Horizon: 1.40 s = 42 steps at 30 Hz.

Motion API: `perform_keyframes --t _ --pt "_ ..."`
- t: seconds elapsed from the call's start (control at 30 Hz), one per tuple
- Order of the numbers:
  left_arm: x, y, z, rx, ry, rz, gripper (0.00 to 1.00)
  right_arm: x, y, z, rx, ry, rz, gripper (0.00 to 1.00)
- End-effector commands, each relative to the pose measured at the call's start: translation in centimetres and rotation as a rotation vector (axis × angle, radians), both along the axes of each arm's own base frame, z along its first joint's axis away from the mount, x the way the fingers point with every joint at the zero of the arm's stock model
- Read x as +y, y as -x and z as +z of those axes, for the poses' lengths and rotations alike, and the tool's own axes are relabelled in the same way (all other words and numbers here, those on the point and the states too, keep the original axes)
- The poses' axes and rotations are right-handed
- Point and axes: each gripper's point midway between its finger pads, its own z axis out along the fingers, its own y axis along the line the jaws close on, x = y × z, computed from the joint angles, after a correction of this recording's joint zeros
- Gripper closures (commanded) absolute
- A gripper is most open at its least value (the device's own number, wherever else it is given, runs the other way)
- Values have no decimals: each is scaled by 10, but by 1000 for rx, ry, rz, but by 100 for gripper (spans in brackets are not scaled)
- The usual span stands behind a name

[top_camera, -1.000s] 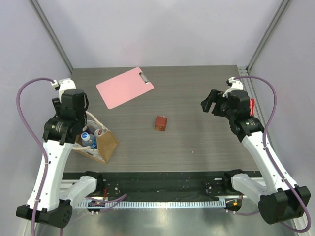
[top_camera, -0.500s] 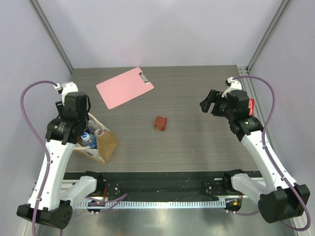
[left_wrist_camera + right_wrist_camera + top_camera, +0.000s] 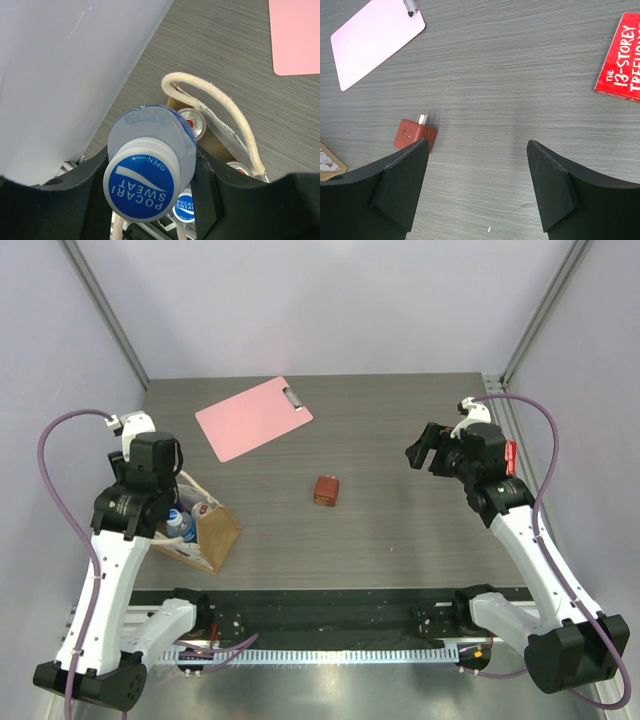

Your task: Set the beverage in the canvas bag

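My left gripper (image 3: 148, 159) is shut on a clear Pocari Sweat bottle (image 3: 142, 185) with a blue-and-white cap, held cap-up with its body pointing down into the tan canvas bag (image 3: 212, 532). The bag's cream loop handle (image 3: 225, 112) lies just right of the bottle. Inside the bag I see silver can tops (image 3: 193, 123) and a second blue Pocari cap (image 3: 184, 208). In the top view the left gripper (image 3: 165, 510) is over the bag's left side, at the table's left edge. My right gripper (image 3: 477, 145) is open and empty above bare table at the right (image 3: 421, 453).
A small reddish-brown box (image 3: 325, 490) lies mid-table, also in the right wrist view (image 3: 415, 135). A pink clipboard (image 3: 253, 417) lies at the back left. A red book (image 3: 622, 57) lies at the far right. A white wall stands close to the left of the bag.
My left wrist has shifted slightly toward the near edge, staying over the bag with the bottle. The right arm has not moved.
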Motion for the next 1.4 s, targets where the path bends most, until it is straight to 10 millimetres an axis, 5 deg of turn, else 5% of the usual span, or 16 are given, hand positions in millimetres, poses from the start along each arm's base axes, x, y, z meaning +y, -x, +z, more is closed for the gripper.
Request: perform_keyframes --t 0.0,0.4,0.7,1.13,1.37 --pt "10 6 19 -86 -20 48 100 3 -6 12 -49 -15 12 16" --pt "16 2 -10 -53 29 113 100 4 -3 11 -48 -19 21 15" --pt "29 13 11 -58 -17 164 100 6 -4 14 -55 -25 29 15" --pt "24 30 -3 34 4 129 100 7 0 15 -60 -34 37 15" --pt "33 43 23 19 -50 165 100 12 -3 14 -55 -51 56 15"
